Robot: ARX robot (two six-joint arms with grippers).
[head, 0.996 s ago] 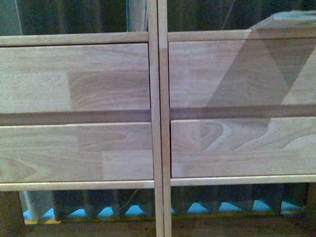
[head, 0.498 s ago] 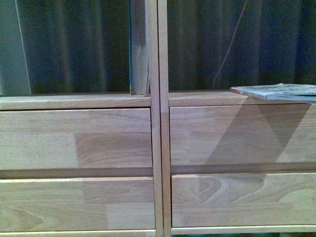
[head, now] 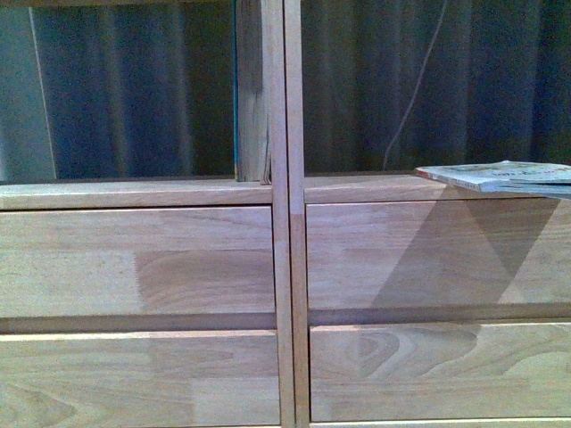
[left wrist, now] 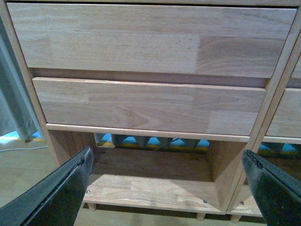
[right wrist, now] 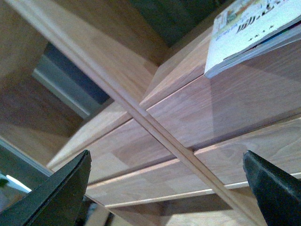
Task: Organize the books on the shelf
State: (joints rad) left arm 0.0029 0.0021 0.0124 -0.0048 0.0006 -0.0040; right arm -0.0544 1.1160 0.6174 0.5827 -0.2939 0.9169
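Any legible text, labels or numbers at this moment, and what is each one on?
On the book, right wrist view: large black Chinese characters on the cream-white cover, cut off by the picture edge and blurred; not readable.
Under them on the same cover: a smaller line of print, too small to read.
On the shelf: no label, brand or number shows in any view.

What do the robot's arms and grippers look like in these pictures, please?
Only the fingers show. The left gripper has two matte black fingers, flat-sided wedges tapering to narrow tips, with slightly paler edges. The right gripper has matching black fingers. No cables, markings or arm links are visible; the front view shows neither arm.
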